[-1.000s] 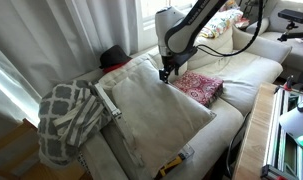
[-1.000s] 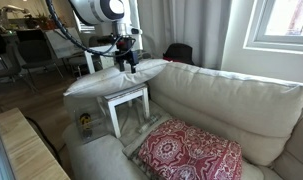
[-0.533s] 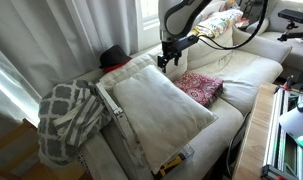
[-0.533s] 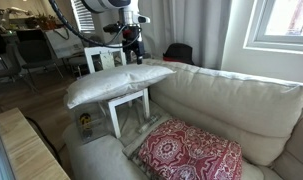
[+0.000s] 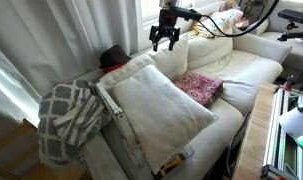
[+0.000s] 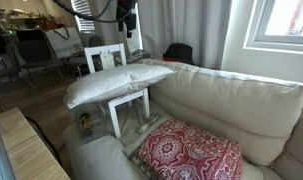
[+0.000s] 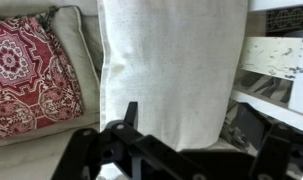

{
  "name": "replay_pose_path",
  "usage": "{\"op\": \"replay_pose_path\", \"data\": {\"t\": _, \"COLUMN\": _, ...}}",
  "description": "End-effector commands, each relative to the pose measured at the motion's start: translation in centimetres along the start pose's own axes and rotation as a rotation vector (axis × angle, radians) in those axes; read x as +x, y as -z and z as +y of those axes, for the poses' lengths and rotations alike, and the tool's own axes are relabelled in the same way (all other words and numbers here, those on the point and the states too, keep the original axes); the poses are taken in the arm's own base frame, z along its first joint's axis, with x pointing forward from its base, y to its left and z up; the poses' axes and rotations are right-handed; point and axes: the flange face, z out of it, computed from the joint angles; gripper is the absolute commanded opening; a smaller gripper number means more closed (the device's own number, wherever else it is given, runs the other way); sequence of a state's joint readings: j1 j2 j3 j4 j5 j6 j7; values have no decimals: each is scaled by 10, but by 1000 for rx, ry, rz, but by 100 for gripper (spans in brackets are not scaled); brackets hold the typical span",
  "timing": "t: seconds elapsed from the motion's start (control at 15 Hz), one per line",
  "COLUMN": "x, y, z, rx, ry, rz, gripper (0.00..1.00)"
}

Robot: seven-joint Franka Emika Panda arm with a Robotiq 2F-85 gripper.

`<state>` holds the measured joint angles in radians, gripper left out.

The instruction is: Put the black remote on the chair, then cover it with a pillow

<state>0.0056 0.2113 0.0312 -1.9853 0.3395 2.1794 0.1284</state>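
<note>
Tool (image 5: 166,44) hangs wide open, empty, above the pillow (image 5: 161,105).

Gripper (image 5: 166,40) hanging high, wide open.
Its fingers (image 7: 130,114) point down at a slight tilt, spread well apart, with nothing gripped between them.

Home living room, by every sign; cream upholstered couch (image 6: 231,100) filling the lower right in an exterior view, red patterned cushion (image 6: 191,150) on its seat; large cream pillow (image 5: 161,105) at centre and grey-and-white lattice blanket (image 5: 66,120) at lower left; long pale curtains (image 5: 51,40) across the upper left; window (image 6: 286,20) at upper right; white wooden chair (image 6: 105,49) and dark dining chairs (image 6: 31,50) at upper left.
</note>
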Motion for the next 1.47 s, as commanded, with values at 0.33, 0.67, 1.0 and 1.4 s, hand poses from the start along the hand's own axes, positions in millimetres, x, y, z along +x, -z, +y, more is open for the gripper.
{"op": "replay_pose_path", "data": {"t": 0.33, "x": -41, "y": 130, "z": -4, "rx": 72, "ry": 112, "rz": 131, "gripper": 100}}
{"op": "replay_pose_path", "data": {"t": 0.67, "x": -61, "y": 186, "z": 5, "rx": 69, "ry": 165, "rz": 211, "gripper": 100}}
{"op": "replay_pose_path", "data": {"t": 1.0, "x": -59, "y": 202, "z": 2, "rx": 77, "ry": 164, "rz": 252, "gripper": 100}}
{"op": "replay_pose_path", "data": {"t": 1.4, "x": -60, "y": 201, "z": 3, "rx": 76, "ry": 167, "rz": 249, "gripper": 100}}
